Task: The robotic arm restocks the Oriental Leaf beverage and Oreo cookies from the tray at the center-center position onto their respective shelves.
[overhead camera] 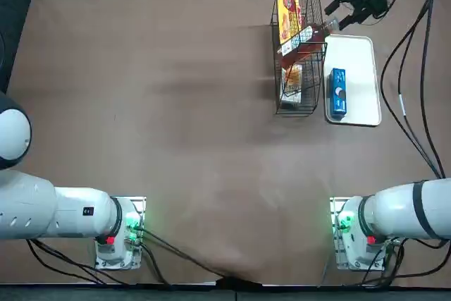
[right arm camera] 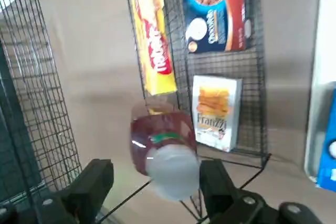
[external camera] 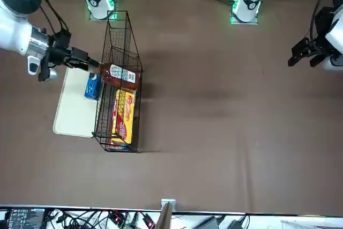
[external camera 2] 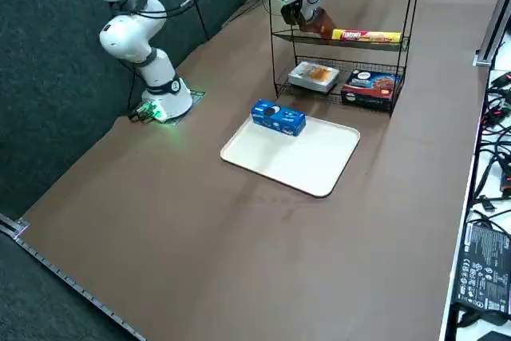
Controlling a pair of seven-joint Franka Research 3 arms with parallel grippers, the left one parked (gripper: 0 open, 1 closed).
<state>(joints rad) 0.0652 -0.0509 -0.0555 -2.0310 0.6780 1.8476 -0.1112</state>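
Note:
The Oriental Leaf beverage lies on its side on an upper tier of the black wire shelves, its white cap poking out toward the tray side. My right gripper hovers at that cap, open, with its fingers set wider than the cap. The blue Oreo cookies rest on the white tray beside the rack.
On the rack sit a long yellow packet, a red and blue biscuit box and a white snack box. Black cables trail past the tray's outer side.

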